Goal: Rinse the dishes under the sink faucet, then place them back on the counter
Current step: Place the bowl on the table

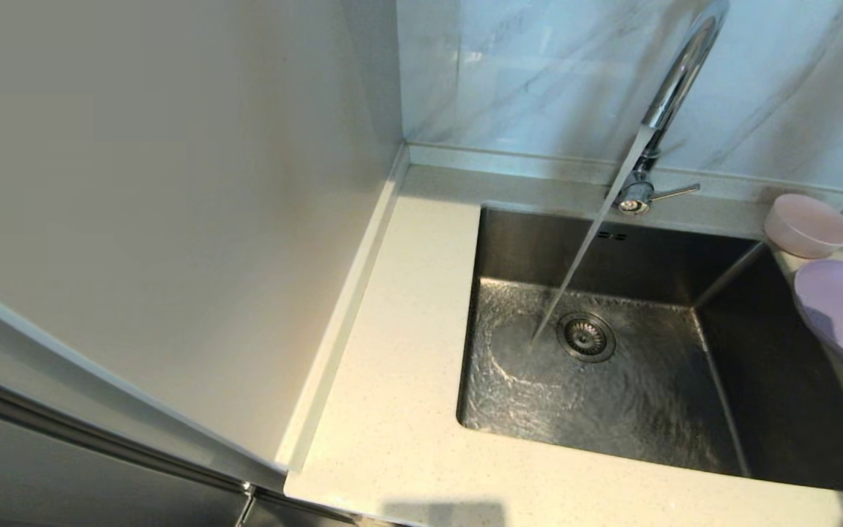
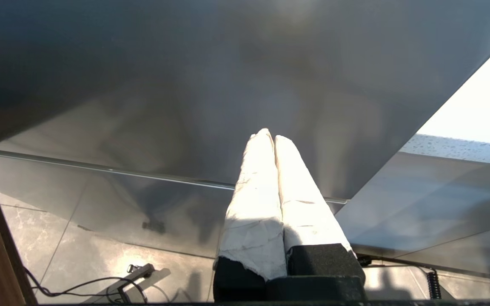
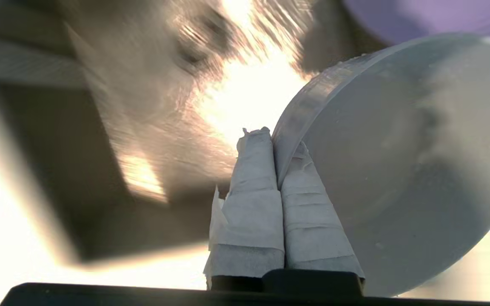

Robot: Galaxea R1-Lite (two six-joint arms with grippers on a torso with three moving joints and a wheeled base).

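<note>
Counter [image 1: 392,410] runs wide and bare on your left of the sink [image 1: 795,410], bounded by a tall pale panel [image 1: 158,183]; on your right only a narrow strip is left between the basin's edge and the frame's edge. Water falls in a slanted stream from the faucet [image 1: 674,80] and lands just beside the round drain [image 1: 587,337], spreading in a rippled sheet over the basin floor. No dish lies in the basin. The faucet's thin lever [image 1: 674,192] points toward your right.

Your pink bowl [image 1: 808,225] stands upright at the back right corner of the counter. The lilac plate [image 1: 835,307] lies just in front of it, its rim hanging over the sink's right edge.

Your right gripper [image 3: 274,142] pinches the rim of a pale grey round dish [image 3: 398,170], held tilted on edge, beside the plate; its edge barely shows at the head view's right border. Your left gripper [image 2: 269,137] hangs parked below counter level in front of a grey cabinet front [image 2: 185,85], fingers pressed together on nothing.
</note>
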